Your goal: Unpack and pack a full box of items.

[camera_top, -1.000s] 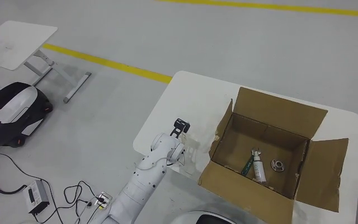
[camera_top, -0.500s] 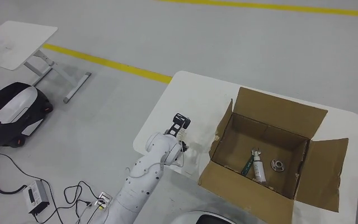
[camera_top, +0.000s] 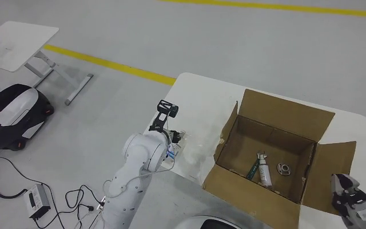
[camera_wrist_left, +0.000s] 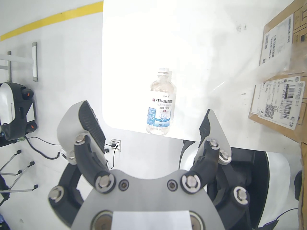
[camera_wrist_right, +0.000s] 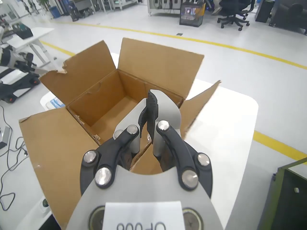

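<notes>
Open cardboard box [camera_top: 286,114] on white table [camera_top: 200,97]; spray bottle [camera_top: 264,172] and round metal part [camera_top: 283,168] inside. Clear bottle [camera_wrist_left: 160,107] on table at its edge, outside box. Left gripper [camera_wrist_left: 146,111] spread wide, empty, above clear bottle. Right gripper [camera_wrist_right: 149,107] closed, empty, over box flap.

- My right pincer [camera_wrist_right: 150,102] has its two fingers pressed together, the pads touching.
- It hangs over the near corner of the open cardboard box [camera_wrist_right: 105,92].
- One raised flap [camera_wrist_right: 81,75] has a torn edge.
- The box stands on a white table [camera_wrist_right: 227,120].
- Behind the table, a yellow line [camera_wrist_right: 215,43] crosses the floor.
</notes>
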`<action>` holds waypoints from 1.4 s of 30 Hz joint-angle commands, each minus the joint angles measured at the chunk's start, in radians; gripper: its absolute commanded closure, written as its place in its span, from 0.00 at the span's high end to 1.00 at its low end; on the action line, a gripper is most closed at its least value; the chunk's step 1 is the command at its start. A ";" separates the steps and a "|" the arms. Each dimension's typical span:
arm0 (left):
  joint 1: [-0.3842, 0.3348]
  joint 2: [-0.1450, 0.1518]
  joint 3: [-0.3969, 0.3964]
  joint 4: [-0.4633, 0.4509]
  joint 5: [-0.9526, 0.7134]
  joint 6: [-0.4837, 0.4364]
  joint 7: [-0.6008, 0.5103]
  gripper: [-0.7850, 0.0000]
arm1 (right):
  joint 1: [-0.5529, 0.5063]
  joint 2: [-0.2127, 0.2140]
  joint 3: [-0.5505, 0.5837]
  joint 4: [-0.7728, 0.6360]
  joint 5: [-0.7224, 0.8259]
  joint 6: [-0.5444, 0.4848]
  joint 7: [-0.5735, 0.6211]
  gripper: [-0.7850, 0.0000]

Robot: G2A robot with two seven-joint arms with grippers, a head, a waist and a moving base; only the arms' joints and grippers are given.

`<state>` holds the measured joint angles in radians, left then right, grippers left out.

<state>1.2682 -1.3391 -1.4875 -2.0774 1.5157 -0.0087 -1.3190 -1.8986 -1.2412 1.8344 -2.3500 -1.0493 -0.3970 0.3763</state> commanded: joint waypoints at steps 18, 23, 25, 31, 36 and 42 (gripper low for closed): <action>-0.002 0.001 -0.009 -0.016 -0.010 -0.009 0.002 1.00 | 0.142 -0.006 -0.266 0.040 -0.196 0.195 0.128 0.00; -0.002 0.001 -0.009 -0.016 -0.010 -0.009 0.002 1.00 | 0.170 -0.006 -0.309 0.038 -0.228 0.193 0.144 0.00; -0.002 0.001 -0.009 -0.016 -0.010 -0.009 0.002 1.00 | 0.221 -0.008 -0.365 0.050 -0.309 0.242 0.217 0.00; -0.002 0.001 -0.009 -0.016 -0.010 -0.009 0.002 1.00 | 0.462 -0.032 -0.588 0.193 -0.480 0.400 0.472 0.00; -0.002 0.001 -0.009 -0.016 -0.010 -0.009 0.002 1.00 | 0.628 -0.052 -0.679 0.388 -0.496 0.407 0.607 0.00; -0.002 0.001 -0.009 -0.016 -0.010 -0.009 0.002 1.00 | 0.683 -0.056 -0.673 0.480 -0.463 0.360 0.613 0.00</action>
<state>1.2662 -1.3378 -1.4969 -2.0933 1.5053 -0.0180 -1.3171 -1.2138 -1.2968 1.1617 -1.8671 -1.5112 -0.0386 0.9896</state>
